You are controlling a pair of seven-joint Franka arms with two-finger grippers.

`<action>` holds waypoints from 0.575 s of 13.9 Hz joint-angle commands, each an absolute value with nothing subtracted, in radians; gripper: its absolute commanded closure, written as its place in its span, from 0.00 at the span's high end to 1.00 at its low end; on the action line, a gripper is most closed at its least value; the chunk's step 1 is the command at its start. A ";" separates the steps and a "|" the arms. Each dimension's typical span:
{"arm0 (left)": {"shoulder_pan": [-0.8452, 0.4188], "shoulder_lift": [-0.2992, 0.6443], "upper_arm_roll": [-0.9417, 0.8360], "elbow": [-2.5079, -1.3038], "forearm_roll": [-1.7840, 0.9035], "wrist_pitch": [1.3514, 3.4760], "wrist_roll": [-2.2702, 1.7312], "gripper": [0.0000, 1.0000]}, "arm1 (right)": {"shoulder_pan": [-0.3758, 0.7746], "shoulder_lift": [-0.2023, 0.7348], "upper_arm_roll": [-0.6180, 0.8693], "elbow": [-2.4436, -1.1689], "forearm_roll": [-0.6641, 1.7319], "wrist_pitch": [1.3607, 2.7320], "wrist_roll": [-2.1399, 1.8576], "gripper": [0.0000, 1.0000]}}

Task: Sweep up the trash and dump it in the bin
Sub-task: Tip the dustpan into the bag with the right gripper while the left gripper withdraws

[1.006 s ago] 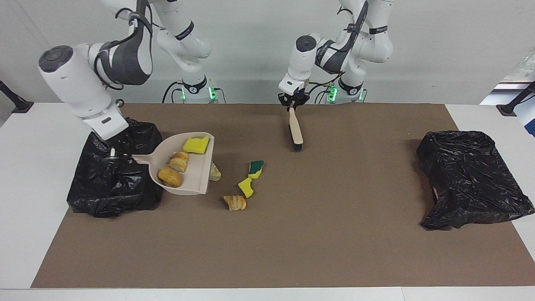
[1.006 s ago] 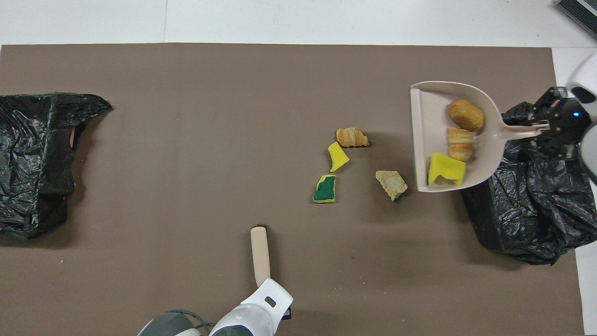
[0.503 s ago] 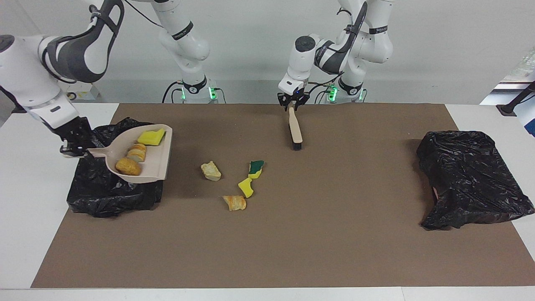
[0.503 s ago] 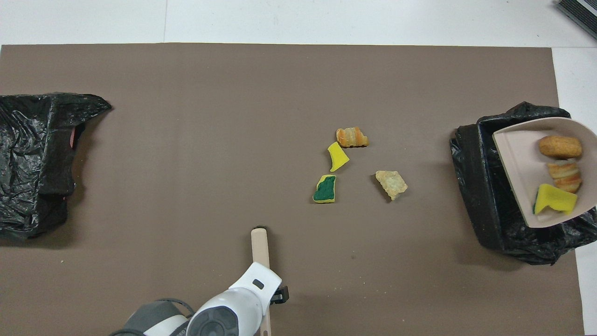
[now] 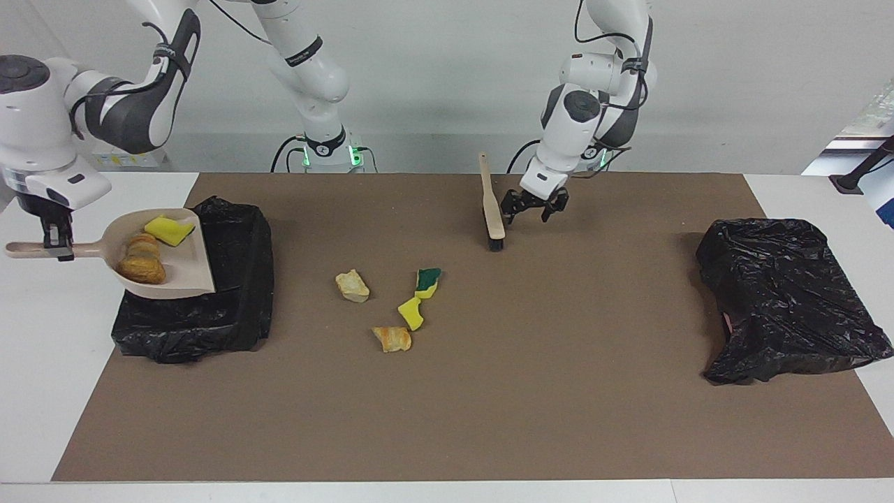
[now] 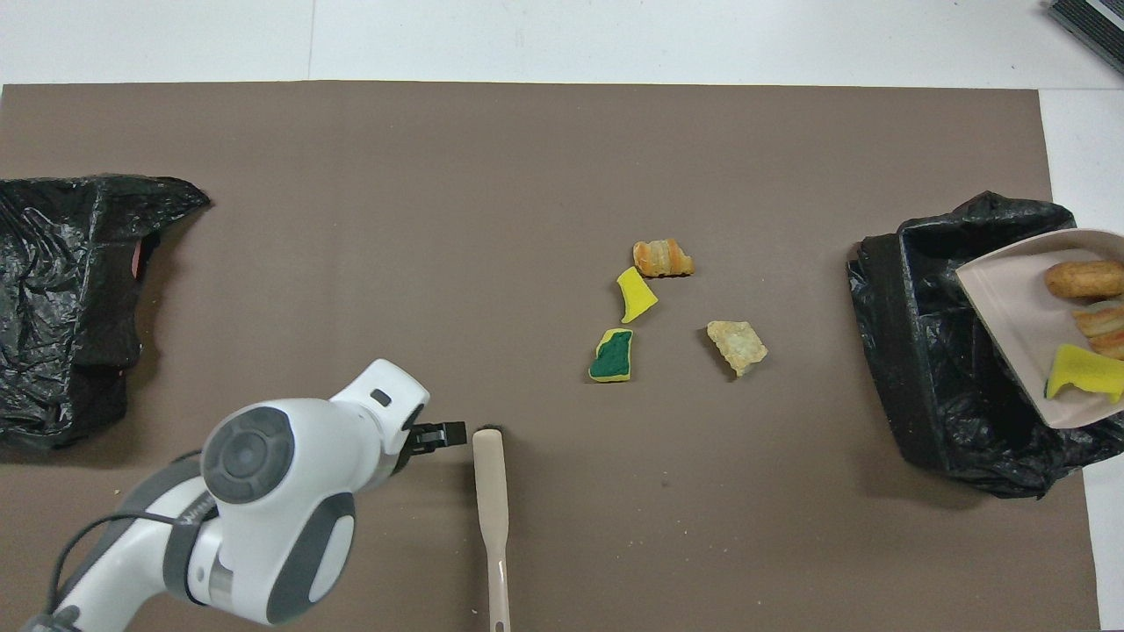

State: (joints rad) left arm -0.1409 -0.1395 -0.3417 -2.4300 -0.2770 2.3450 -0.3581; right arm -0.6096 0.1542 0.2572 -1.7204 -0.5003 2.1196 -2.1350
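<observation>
My right gripper (image 5: pixel 58 246) is shut on the handle of the beige dustpan (image 5: pixel 183 269), held up over the black-bagged bin (image 5: pixel 230 307) at the right arm's end of the table. In the pan (image 6: pixel 1010 316) lie three pieces of trash: a yellow sponge (image 5: pixel 170 229) and two bread chunks (image 5: pixel 142 269). On the mat lie a beige chunk (image 5: pixel 352 286), a green-backed sponge (image 5: pixel 427 281), a yellow sponge piece (image 5: pixel 411 312) and a croissant-like piece (image 5: pixel 392 339). The brush (image 5: pixel 493 209) lies free on the mat. Just beside it hangs my left gripper (image 5: pixel 534 213), open and holding nothing.
A second crumpled black bag (image 5: pixel 789 300) sits at the left arm's end of the brown mat (image 5: pixel 489 405). The loose scraps (image 6: pixel 663 258) lie farther from the robots than the brush (image 6: pixel 492 500).
My left gripper opened, let go of the brush and moved aside toward the left arm's end. My right arm carried the loaded dustpan from beside the scraps to over the bin.
</observation>
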 commanded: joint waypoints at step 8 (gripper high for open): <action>0.187 0.020 -0.350 -2.111 -0.084 2.209 -0.025 1.00 | -0.512 -0.009 0.262 -1.931 -0.805 2.112 -1.855 0.00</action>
State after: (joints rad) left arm 0.1483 0.0050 -0.3394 -2.2027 -0.1161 2.2996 -0.0363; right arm -0.5333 0.0387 0.2608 -1.8825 -0.7498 2.1186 -1.8818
